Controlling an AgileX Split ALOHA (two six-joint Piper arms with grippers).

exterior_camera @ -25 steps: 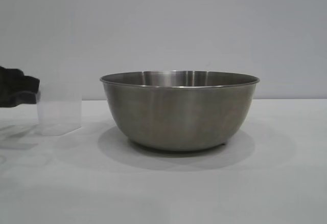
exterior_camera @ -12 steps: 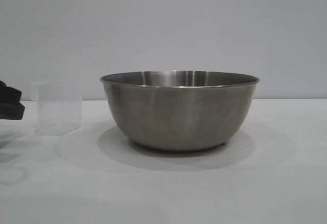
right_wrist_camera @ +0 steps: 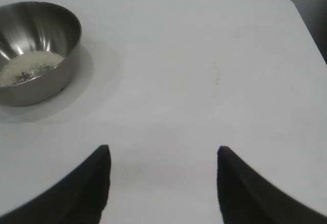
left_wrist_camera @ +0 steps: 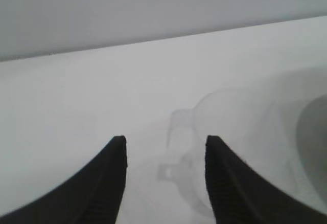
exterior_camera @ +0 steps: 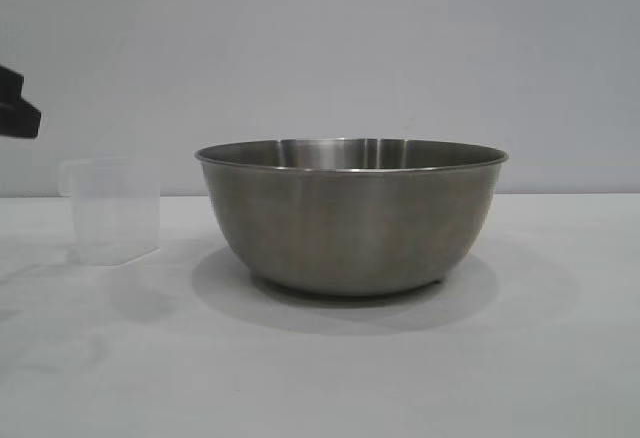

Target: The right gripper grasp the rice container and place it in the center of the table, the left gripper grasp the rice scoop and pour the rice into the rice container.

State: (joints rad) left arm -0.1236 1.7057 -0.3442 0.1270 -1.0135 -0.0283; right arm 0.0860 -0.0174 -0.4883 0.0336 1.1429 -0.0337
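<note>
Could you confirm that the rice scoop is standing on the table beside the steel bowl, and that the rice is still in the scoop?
Not quite. The rice lies in the steel bowl, as the right wrist view shows. The rice scoop does stand on the table beside the bowl.

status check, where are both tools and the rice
Left tool open, empty, above rice scoop. Right tool open, parked. Rice in rice container. Nothing blocking.

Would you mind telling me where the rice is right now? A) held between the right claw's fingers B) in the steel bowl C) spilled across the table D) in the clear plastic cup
B: the right wrist view shows pale rice lying inside the steel bowl, while the clear plastic cup stands upright and looks empty beside it on the table.
</note>
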